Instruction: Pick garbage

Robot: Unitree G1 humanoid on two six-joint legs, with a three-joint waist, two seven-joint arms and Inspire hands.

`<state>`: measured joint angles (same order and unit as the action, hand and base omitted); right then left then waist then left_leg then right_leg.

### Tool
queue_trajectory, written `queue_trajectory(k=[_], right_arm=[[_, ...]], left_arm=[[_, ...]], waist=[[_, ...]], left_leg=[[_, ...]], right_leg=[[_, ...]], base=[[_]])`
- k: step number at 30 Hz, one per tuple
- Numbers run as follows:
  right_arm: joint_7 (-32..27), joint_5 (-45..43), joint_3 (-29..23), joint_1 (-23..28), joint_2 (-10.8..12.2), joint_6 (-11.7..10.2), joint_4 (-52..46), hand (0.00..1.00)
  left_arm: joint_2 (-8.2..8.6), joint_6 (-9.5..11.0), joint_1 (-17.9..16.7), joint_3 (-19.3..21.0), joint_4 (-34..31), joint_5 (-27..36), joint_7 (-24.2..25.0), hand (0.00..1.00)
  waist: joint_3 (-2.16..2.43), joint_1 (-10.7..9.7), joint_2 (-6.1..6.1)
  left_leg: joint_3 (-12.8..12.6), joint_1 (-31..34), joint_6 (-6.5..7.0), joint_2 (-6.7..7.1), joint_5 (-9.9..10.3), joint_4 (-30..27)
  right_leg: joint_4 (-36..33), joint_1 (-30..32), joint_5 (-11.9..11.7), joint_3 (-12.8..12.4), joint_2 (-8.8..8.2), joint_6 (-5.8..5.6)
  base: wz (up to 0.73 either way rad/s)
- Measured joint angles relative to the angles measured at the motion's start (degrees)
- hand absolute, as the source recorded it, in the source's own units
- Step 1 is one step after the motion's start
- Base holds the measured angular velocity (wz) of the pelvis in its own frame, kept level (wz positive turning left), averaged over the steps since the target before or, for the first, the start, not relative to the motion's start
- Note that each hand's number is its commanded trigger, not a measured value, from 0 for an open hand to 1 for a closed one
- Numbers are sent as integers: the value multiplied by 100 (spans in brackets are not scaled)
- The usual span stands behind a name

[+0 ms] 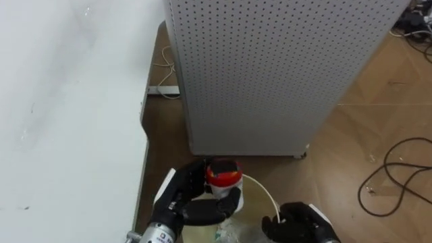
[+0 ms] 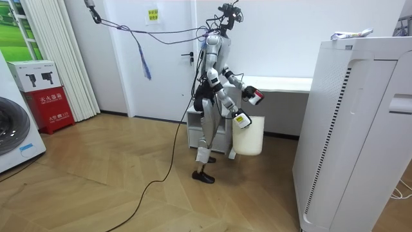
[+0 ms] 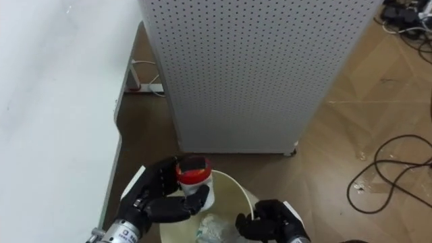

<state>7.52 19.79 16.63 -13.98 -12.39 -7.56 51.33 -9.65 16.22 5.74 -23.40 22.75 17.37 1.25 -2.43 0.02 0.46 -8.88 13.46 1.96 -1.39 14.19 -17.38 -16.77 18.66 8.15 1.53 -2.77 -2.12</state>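
At far L, beside the robot: white table [image 1: 67,101], its edge running down the view.

Next R: left hand [image 1: 183,201], fingers curling round a red-capped container [image 1: 223,177]. By my reading this is the garbage. The hand is holding it just above the far-L rim of the pale bin [image 1: 256,202]. Crumpled waste [image 1: 226,233] is lying in the bin's bottom.

R of that: right hand [image 1: 297,226], fingers clamping the bin's rim and carrying it clear of the floor, per room view.

Behind both: perforated white cabinet [image 1: 270,67].

Risks, est.:
- Container is sitting at the rim, not over the centre. Letting go here could be sending it onto the rim and out to the floor.
- Bin is hanging from one hand, so a knock from the left hand could be swinging it away from under the drop.
- Cabinet is standing close ahead, so reaching fwd could be bumping it.

Surface/room: wood-plank floor [image 1: 378,115] is running under everything. Room view, L to R: washing machine [image 2: 11,138], red box [image 2: 50,106], then the robot standing upright by the table's end.
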Motion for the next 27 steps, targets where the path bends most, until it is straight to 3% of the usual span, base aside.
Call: queue_trajectory(k=[3, 6, 7, 8, 9, 10, 11, 12, 13, 14, 16, 19, 27], right_arm=[[0, 6, 1, -9, 2, 0, 1, 100], [0, 8, 12, -30, 5, -5, 13, 100], [-17, 20, 16, -60, 19, -12, 42, 100], [-54, 66, 23, -72, 50, -45, 96, 100], [-56, 86, 4, -76, 18, -84, 150, 100], [-66, 151, -83, -82, -34, -97, 242, 100], [-68, 145, -123, -96, 38, -94, 304, 100], [-63, 131, -120, -98, 61, -98, 311, 100], [-15, 123, -113, -102, 66, -125, 326, 100], [43, 123, -105, -126, 68, -132, 343, 100], [68, 134, -70, -133, 63, -134, 344, 100], [73, 148, 23, -116, 28, -115, 349, 100], [9, 240, 26, -102, -51, -107, 371, 100]], left_arm=[[27, 0, 14, -4, 52, 0, 184, 100], [58, -8, 44, -62, 315, 0, 310, 100], [45, -11, 81, -76, 443, 7, 362, 100], [56, -15, 143, -176, 547, 0, 380, 100], [62, -16, 190, -290, 540, -5, 399, 47], [94, 0, 324, -535, 505, -11, 429, 0], [190, 11, 366, -633, 557, -11, 473, 0], [214, 20, 361, -639, 598, -12, 507, 0], [264, 35, 372, -662, 729, -7, 525, 0], [228, 32, 367, -649, 825, 0, 539, 0], [142, 17, 328, -584, 844, 1, 574, 0], [90, 16, 344, -488, 838, -1, 612, 0], [45, 16, 321, -431, 827, -1, 682, 0]], waist=[[0, 7, 0], [-1, -2, -2], [-36, -23, -44], [-91, -44, -120], [-82, -80, -93], [-43, -85, -53], [-38, 92, -152], [-39, 124, -173], [-43, 173, -171], [-45, 195, -171], [-49, 172, -94], [-43, 76, -12], [-46, 60, -23]], left_leg=[[-1, 3, 0, 6, 0, -3], [-46, 50, -1, 13, 1, -165], [-130, 388, -29, 23, 5, -764], [-151, 752, -47, 36, 44, -843], [-130, 925, -40, 10, -52, -479], [-195, 1222, 120, -84, -620, -215], [-375, 1168, 142, -87, -670, -211], [-379, 1147, 142, -88, -670, -216], [-320, 1089, 141, -78, -669, -230], [-164, 1040, 122, -59, -656, -233], [-134, 986, 65, -83, -619, -229], [-144, 922, 52, -100, -615, -184], [-153, 861, 14, -103, -587, -240]], right_leg=[[-8, 20, 0, -25, -1, 0], [-13, 9, -3, -208, -29, 5], [42, -54, -15, -540, -97, 11], [119, -95, -34, -1017, -130, -28], [111, -59, -40, -1068, -126, -41], [1, 44, 71, -1087, -127, -193], [-119, 206, 51, -961, -151, -270], [-91, 232, 39, -818, -172, -286], [-20, 232, -4, -534, -175, -265], [257, 247, -216, -329, -172, -179], [314, 167, -331, -96, -138, -71], [225, 162, -312, -43, -97, -24], [12, 185, -290, 25, -83, -18]], base=[[-8], [-4], [25], [41], [54], [16], [-7], [-45], [-43], [-43], [-27], [-1], [-2]])
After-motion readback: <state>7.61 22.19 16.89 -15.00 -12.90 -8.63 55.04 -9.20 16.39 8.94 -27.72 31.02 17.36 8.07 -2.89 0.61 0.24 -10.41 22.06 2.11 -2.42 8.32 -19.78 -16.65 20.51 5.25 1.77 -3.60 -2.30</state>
